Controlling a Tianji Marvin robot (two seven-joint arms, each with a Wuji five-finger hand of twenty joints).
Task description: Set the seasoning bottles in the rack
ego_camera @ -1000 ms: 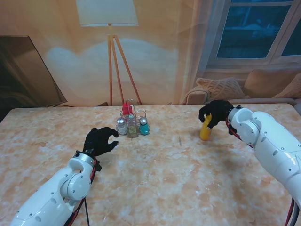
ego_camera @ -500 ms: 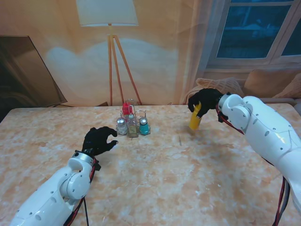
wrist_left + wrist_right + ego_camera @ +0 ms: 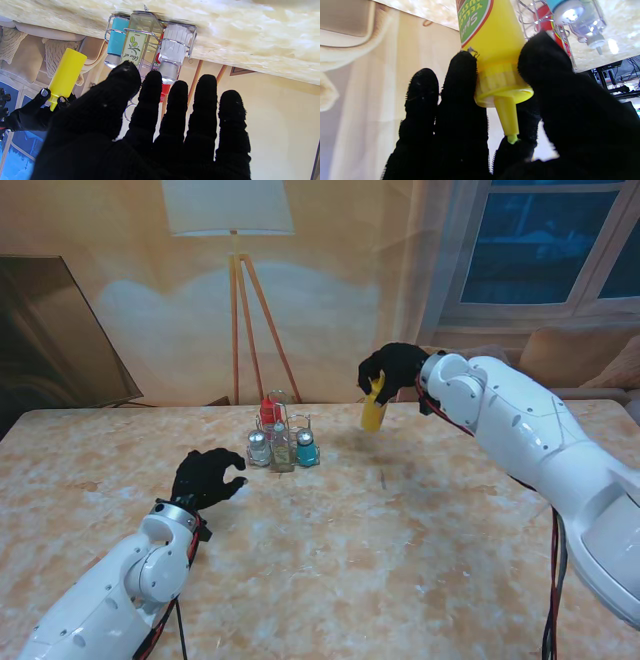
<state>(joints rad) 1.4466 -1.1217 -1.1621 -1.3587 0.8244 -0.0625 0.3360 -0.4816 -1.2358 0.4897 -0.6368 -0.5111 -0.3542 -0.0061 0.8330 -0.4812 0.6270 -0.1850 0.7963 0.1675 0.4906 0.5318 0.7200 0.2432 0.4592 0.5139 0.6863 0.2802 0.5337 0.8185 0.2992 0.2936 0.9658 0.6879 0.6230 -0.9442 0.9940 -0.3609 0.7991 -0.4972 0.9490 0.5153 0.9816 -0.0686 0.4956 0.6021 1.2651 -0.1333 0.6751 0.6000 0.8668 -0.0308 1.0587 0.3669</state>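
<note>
Since the earlier frame my right hand (image 3: 392,370) has carried the yellow plastic squeeze bottle with the green label (image 3: 374,413) off the table and leftward; it now hangs in the air at the three o'clock side of the wire seasoning rack (image 3: 283,442), well apart from it. Fingers (image 3: 460,82) and thumb pinch the ribbed cap collar, nozzle toward the palm. I judge the bottle light, soft-walled and smooth; holding the stiff collar avoids squeezing it. My left hand (image 3: 206,477) hovers with fingers spread, at the rack's seven o'clock.

Yellow mustard bottle (image 3: 374,413) held aloft, wire rack (image 3: 283,442) w/ bottles
</note>
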